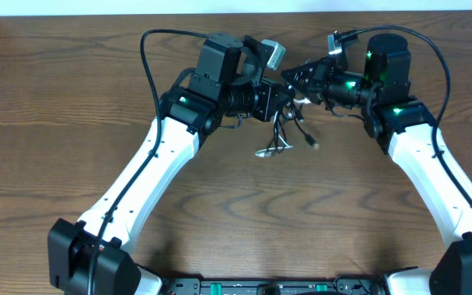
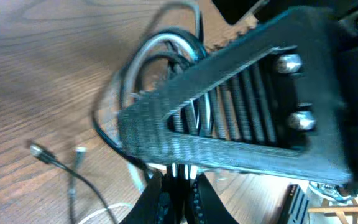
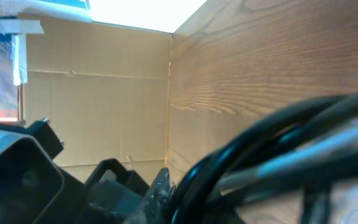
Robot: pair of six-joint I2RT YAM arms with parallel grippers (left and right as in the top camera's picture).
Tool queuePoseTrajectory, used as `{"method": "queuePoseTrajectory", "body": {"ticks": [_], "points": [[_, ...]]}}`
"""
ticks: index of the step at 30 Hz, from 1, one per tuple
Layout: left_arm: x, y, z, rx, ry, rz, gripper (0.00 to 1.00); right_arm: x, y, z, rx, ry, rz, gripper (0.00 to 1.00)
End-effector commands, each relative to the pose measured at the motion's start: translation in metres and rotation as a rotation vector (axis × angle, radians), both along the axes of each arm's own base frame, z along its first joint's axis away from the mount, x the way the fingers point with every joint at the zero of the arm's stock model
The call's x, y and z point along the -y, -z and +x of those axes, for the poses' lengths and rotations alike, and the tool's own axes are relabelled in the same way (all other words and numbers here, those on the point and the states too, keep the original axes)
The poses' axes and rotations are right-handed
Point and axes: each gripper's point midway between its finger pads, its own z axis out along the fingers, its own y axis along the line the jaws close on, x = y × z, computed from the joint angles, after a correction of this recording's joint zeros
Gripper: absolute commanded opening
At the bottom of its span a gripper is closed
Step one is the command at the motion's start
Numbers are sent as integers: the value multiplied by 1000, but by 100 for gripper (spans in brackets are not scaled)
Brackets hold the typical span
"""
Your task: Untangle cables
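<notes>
The cables (image 1: 283,135), thin black and white cords, hang in a tangled bunch between my two grippers, above the table's far middle. A plug end (image 1: 314,145) dangles at the right. My left gripper (image 1: 283,102) is shut on strands of the bunch; in the left wrist view its jaws (image 2: 180,186) pinch thin cords, with loops (image 2: 160,53) above them. My right gripper (image 1: 296,79) meets it from the right. In the right wrist view blurred cables (image 3: 272,149) cross right at its jaws (image 3: 166,186), which look shut on them.
The wooden table (image 1: 236,213) spreads below. Loose plug ends (image 2: 42,152) hang above the wood. The right gripper's ribbed finger (image 2: 241,143) fills the left wrist view. A cardboard wall (image 3: 98,93) stands beyond the table edge. Thick black arm cords (image 1: 150,57) arc over the back.
</notes>
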Motion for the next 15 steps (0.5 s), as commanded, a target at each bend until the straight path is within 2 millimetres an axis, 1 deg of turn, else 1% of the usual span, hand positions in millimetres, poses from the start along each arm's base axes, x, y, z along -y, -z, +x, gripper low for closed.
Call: {"method": "queuePoseTrajectory", "body": {"ticks": [1, 2, 3, 5, 7, 8, 10, 11, 13, 15], "points": [[-9, 1, 9, 7, -55, 24, 7, 0, -13, -5, 58, -34, 4, 33], [-10, 2, 9, 3, -57, 26, 7, 5, -12, -1, 82, -20, -13, 47], [-12, 3, 8, -4, -58, 29, 7, 10, -10, 2, 88, -9, -22, 54], [-18, 9, 7, -36, -67, 43, 7, 26, -8, 9, 103, 25, -44, 64], [-24, 12, 0, -65, -31, 42, 7, 49, -3, 17, 129, 62, -80, 66], [-25, 12, -2, -69, -10, 32, 7, 57, -1, 20, 140, 74, -99, 66], [-24, 8, -7, -71, 34, 1, 7, 72, 8, 24, 168, 99, -163, 65], [-23, 1, -12, -75, 80, -43, 7, 77, 14, 24, 201, 88, -210, 66], [-23, -9, -19, -77, 151, -111, 7, 80, 21, 20, 279, 39, -285, 66], [-27, -21, -25, -101, 200, -188, 7, 79, 27, 15, 407, -41, -383, 74]]}}
